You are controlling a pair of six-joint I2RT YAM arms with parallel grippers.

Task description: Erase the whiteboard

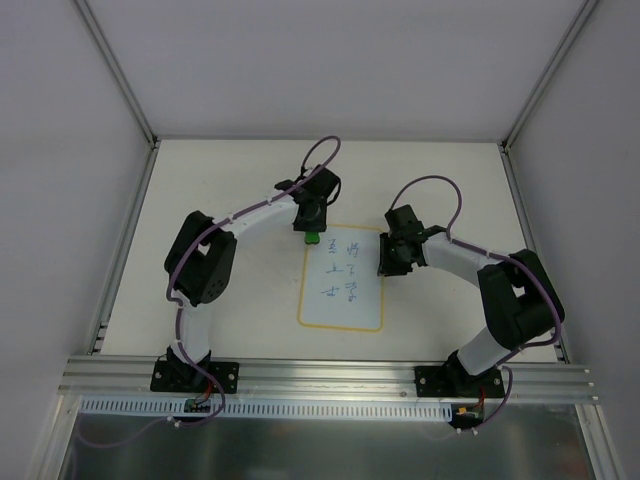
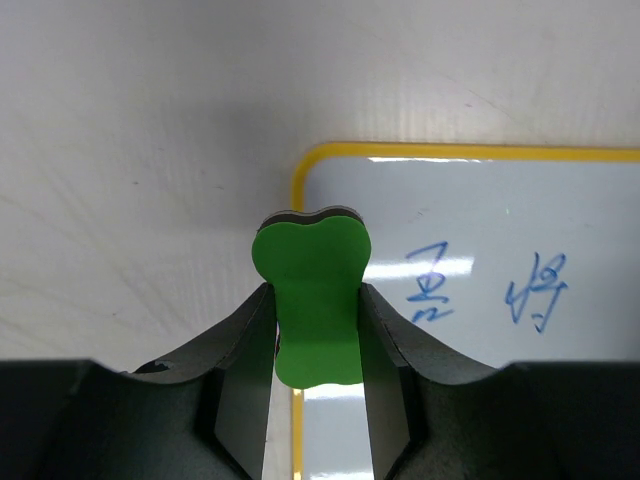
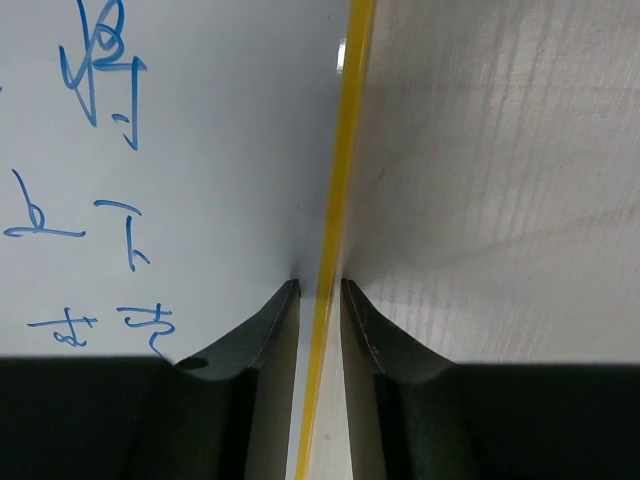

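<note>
The whiteboard (image 2: 500, 200) is glossy and smooth; the green eraser (image 2: 315, 300) looks matt.

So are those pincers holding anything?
Left pincer grips the eraser by its waist. Right pincer straddles the edge of the whiteboard; a grip cannot be told.

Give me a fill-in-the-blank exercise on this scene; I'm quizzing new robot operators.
The left gripper is shut on a ____ eraser.
The whiteboard bears ____ handwriting.
The right gripper straddles the whiteboard's ____ rim.
Missing words: green, blue, yellow.
</note>
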